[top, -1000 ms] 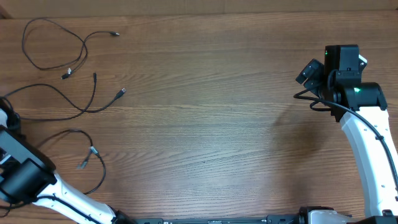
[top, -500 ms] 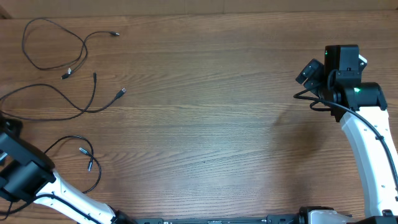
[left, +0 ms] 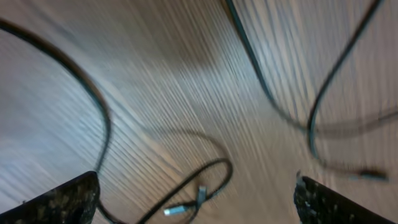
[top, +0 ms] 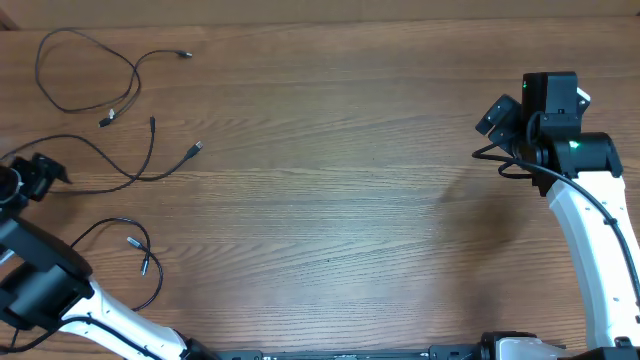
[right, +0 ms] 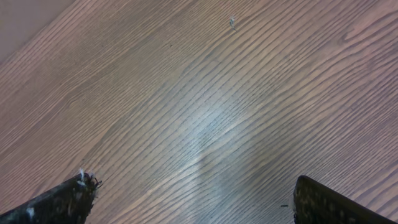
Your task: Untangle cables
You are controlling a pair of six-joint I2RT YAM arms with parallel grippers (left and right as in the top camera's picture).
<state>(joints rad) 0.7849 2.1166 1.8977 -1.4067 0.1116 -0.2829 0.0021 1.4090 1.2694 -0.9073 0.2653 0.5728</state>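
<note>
Three thin black cables lie apart at the table's left: one looped at the far corner [top: 134,72], one arcing in the middle [top: 152,150], and one curled near the front with its two plugs [top: 145,265] close together. My left gripper [top: 45,172] is open over the left stretch of the middle cable. Its blurred wrist view shows the open gripper [left: 196,214] holding nothing, with a looped cable and its plugs [left: 186,205] on the wood below. My right gripper [top: 497,114] is open at the far right, and its wrist view shows the gripper [right: 196,208] over bare wood only.
The wooden table [top: 330,180] stretches between the two arms. The right arm's thicker black wire [top: 505,165] loops by its wrist. The left arm's white link [top: 110,325] lies along the front left edge, close to the curled cable.
My left gripper opened and let go of the front cable, which sprang back into a tighter curl. The gripper then swung toward the far side, over the middle cable. The right arm stayed still.
</note>
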